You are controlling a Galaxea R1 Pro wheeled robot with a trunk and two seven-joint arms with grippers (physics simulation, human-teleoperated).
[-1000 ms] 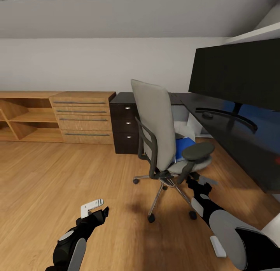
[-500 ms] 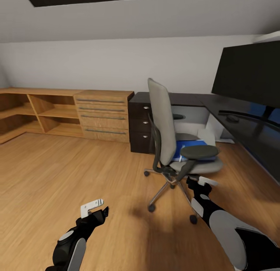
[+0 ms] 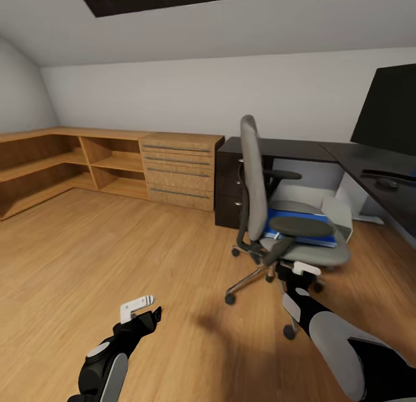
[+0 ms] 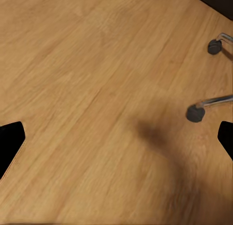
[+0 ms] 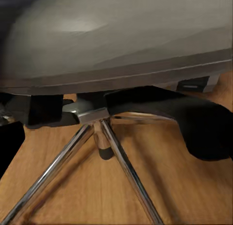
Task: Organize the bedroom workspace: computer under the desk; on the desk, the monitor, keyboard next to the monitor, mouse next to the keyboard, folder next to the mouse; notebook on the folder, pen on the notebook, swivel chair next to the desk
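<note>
The grey swivel chair (image 3: pixel 252 182) stands on the wooden floor in front of the black desk (image 3: pixel 289 149), seen side-on. On its seat lies the blue folder (image 3: pixel 315 226). The black monitor (image 3: pixel 390 110) stands on the desk at the right edge, and the small black mouse (image 3: pixel 386 183) lies below it. A light grey box, likely the computer (image 3: pixel 341 210), sits under the desk behind the chair. My right gripper (image 3: pixel 304 270) is open just below the seat's front edge. My left gripper (image 3: pixel 140 309) hangs open over bare floor, its fingers (image 4: pixel 10 142) wide apart.
Light wooden cabinets and shelves (image 3: pixel 115 165) run along the back wall and the left side. Black drawers with silver knobs (image 3: pixel 228 185) stand at the desk's left end. The chair's chrome star base (image 5: pixel 104 137) and castors (image 4: pixel 195 113) spread close to both grippers.
The view has swung left: chair, desk and monitor slid toward the picture's right, and more of the wooden shelves came in. Both arms keep their places in the picture.
</note>
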